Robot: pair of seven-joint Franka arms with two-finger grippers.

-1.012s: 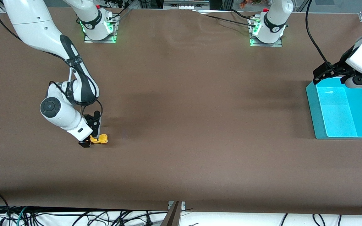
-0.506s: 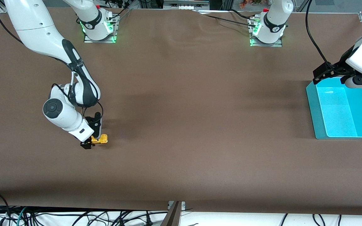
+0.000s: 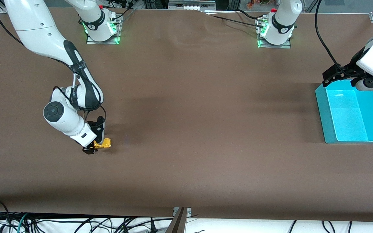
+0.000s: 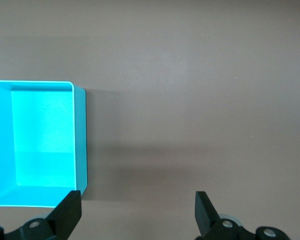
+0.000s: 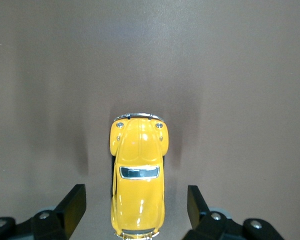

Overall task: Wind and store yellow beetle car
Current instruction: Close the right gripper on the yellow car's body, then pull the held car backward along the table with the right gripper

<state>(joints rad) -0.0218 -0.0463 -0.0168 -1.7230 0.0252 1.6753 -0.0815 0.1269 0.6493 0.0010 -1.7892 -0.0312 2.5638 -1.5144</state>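
The yellow beetle car (image 3: 104, 143) stands on its wheels on the brown table toward the right arm's end. My right gripper (image 3: 93, 146) is down at the table around the car's rear half. In the right wrist view the car (image 5: 138, 165) lies between the two black fingers (image 5: 75, 204), with a gap on each side, so the right gripper (image 5: 136, 202) is open and touches nothing. My left gripper (image 3: 326, 81) hangs open and empty over the table beside a corner of the turquoise bin (image 3: 322, 106); it waits there.
The turquoise bin (image 4: 79, 140) is empty and stands at the left arm's end of the table. Both arm bases are bolted along the table edge farthest from the front camera. Bare brown tabletop (image 3: 206, 129) stretches between the car and the bin.
The right arm's wrist has shifted slightly and settled lower around the car. The car has stayed in place. The left arm has not moved.
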